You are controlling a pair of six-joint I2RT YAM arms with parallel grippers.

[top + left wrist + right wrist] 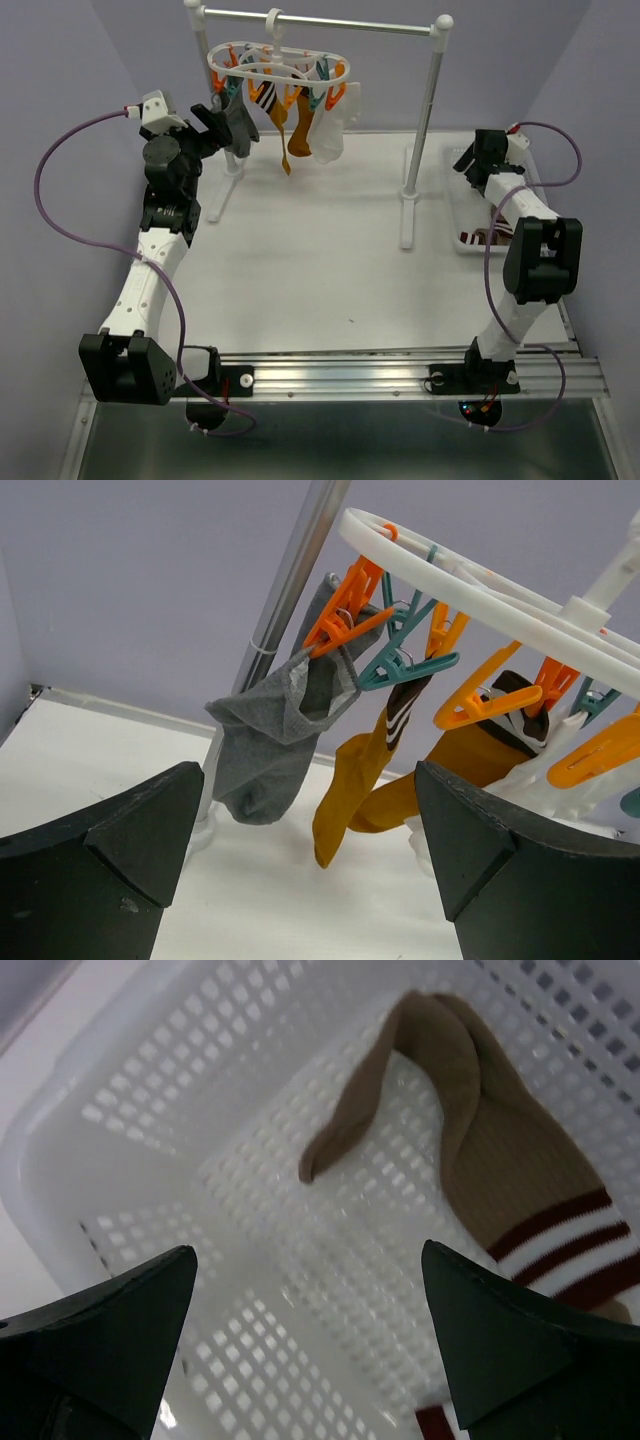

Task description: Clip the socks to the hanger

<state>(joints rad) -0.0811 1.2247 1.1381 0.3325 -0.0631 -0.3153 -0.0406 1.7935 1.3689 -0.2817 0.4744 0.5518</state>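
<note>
**Step in hand.** I judge this to be the pick of the next sock. The hanger (278, 68) hangs from the rail (340, 22) at the top centre of the overhead view and already carries several socks. Two beige striped socks lie in the basket (130, 1110) at the right of that view.

**Claw state.**
- The right claw (308, 1260) is spread wide and holds nothing. It is poised over the basket.
- The left claw (308, 810) is also spread wide and empty. It faces the left end of the hanger.

**Position of the target.** In the right wrist view one beige striped sock fills the upper right of the frame. Its folded end reaches toward the centre. The gap between the fingers sits over bare basket floor, so the sock is off to the right of the gap and not touching it.

**Next move.** I would shift the right claw toward the upper right of its frame, descend, and close on the fold.

**Hanger side.** In the left wrist view the grey sock (275, 740) hangs from an orange clip (345, 620). The mustard sock (345, 800) hangs just beside it.
</note>
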